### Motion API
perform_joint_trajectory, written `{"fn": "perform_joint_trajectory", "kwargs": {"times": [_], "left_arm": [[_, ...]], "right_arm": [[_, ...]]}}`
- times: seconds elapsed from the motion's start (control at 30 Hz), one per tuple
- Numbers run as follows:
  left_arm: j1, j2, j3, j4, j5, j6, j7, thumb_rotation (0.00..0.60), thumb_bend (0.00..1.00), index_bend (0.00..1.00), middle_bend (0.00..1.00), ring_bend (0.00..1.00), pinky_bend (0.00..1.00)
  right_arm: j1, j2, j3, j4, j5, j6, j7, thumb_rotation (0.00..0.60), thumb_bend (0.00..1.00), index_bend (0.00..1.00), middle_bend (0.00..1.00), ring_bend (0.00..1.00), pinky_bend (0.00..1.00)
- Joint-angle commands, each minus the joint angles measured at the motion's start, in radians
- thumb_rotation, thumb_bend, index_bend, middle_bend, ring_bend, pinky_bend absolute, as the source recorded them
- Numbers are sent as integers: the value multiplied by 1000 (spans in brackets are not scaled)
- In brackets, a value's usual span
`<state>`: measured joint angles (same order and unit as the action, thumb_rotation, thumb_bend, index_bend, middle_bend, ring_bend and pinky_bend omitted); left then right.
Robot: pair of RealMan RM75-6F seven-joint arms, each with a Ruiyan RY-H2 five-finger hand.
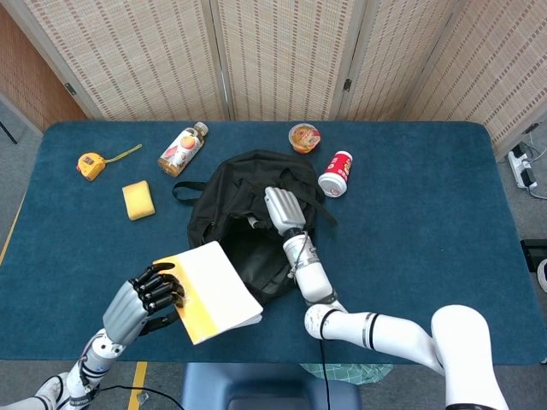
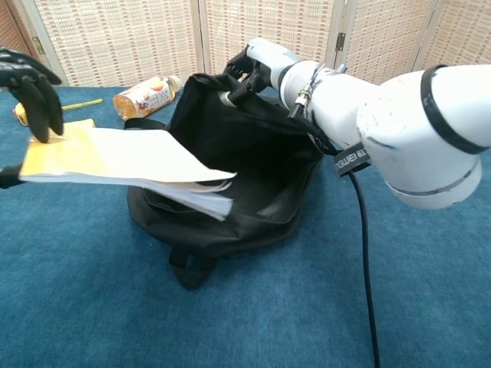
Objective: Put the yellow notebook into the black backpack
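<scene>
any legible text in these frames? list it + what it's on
Strap tag on the right arm: white letters, ending roughly "...GWEI", first part cut off, not fully readable.
Orange bottle: label print too small to read.
Red-and-white can: print too blurred to read.
Yellow tape measure: no readable marking.
Yellow notebook: no text visible.
Black backpack: no logo visible.

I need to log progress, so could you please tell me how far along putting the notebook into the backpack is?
Done: the right hand holds the backpack open by its top flap, lifted. In hand: the left hand holds the notebook level in front of the opening. Left: slide the notebook inside and let go; none of it is clearly in yet.
</scene>
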<state>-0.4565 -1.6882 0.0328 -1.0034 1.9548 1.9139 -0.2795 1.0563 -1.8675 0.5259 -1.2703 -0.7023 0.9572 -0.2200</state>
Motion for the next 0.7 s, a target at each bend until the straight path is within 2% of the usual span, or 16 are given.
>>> {"fn": "perform_joint_trajectory", "kwargs": {"times": [0.03,0.4,0.7], "left_arm": [[-24,-23,-8,-16,10,-19,0,600,538,681,582,474,339],[-105,-86,-17,-53,48,-95,26,600,538,682,582,475,341],[-156,-181,-79,58,-57,-210,6,600,538,679,582,475,343]], "right_arm": [[5,-9,17,5,-1,-2,25,600,740,775,363,270,58],[11,-14,53,11,-19,5,87,600,739,773,366,271,58],[-22,33,48,-99,-36,-12,134,600,739,774,368,271,58]]}}
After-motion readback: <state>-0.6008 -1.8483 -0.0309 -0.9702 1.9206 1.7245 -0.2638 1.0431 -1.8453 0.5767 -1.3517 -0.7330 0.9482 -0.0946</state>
